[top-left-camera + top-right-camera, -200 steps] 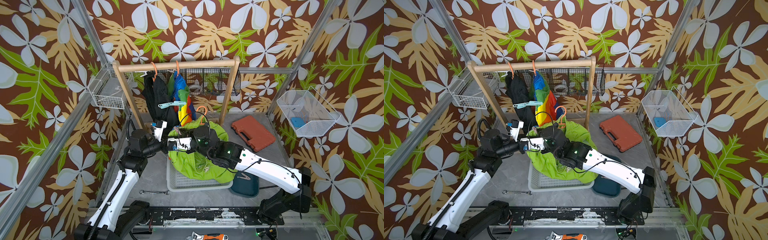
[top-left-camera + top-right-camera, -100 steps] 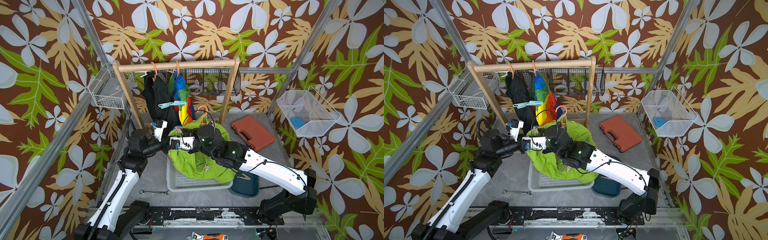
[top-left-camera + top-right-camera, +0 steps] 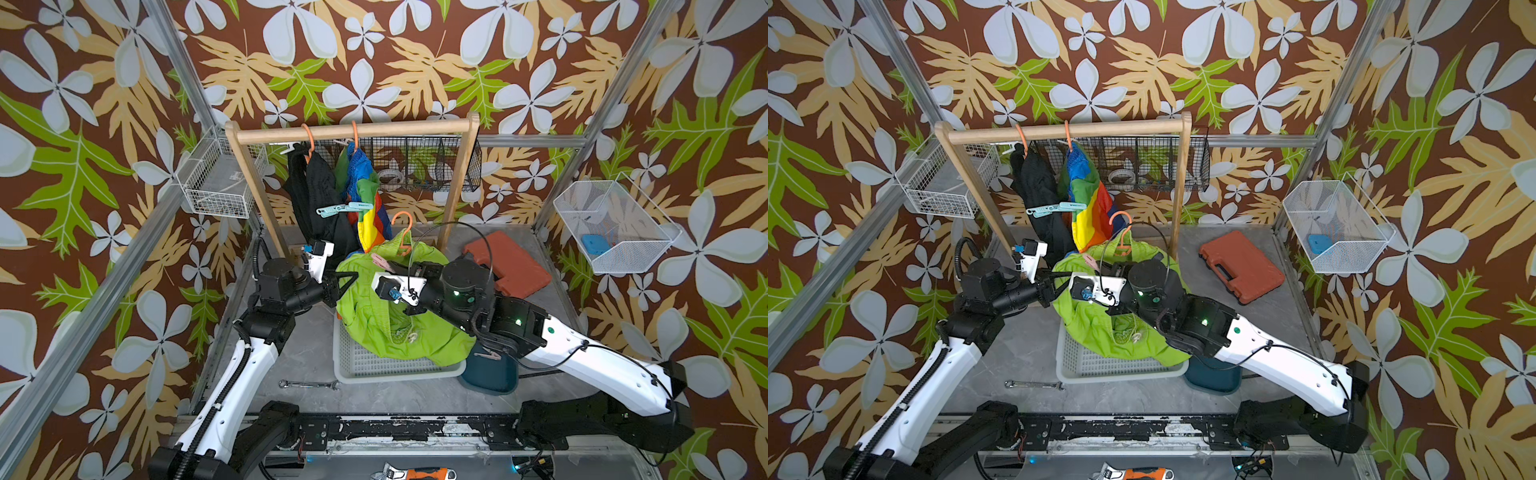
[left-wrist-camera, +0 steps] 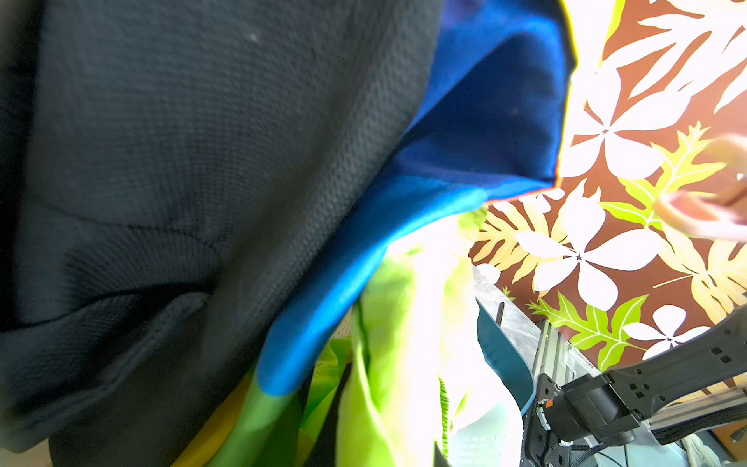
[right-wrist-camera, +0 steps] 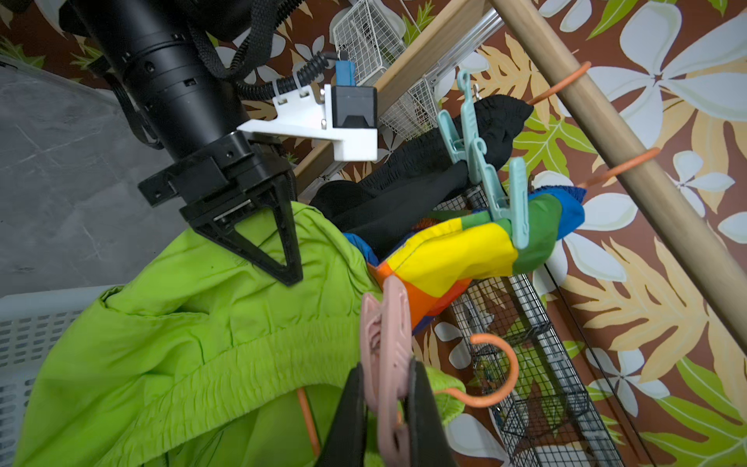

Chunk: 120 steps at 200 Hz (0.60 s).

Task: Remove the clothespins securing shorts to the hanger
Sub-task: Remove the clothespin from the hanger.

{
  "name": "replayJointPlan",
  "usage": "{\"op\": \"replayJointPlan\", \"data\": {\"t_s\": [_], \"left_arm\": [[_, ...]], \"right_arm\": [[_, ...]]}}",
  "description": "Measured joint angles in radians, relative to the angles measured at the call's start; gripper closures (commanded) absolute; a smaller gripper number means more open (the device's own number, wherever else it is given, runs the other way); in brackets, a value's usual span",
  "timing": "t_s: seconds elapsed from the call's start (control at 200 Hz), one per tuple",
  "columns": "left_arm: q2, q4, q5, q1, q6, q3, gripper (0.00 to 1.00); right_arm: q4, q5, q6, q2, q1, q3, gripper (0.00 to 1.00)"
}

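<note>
no text, label, brand, number or sign can be read in any of the views.
</note>
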Motion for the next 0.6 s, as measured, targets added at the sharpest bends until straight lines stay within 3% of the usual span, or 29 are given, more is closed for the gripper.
{"op": "replayJointPlan", "data": {"t_s": [0.285, 0.601], "left_arm": [[-0.019, -0.005, -0.008, 0.000, 0.001, 0.000, 1.00], [-0.029, -0.011, -0.020, 0.000, 0.008, 0.000, 1.00]], "right_arm": [[-0.011, 0.165, 0.285, -0.364, -0.077, -0.354, 0.88], [-0.103, 0.426, 0.914, -0.631, -0.125, -0.689, 0.88]]}}
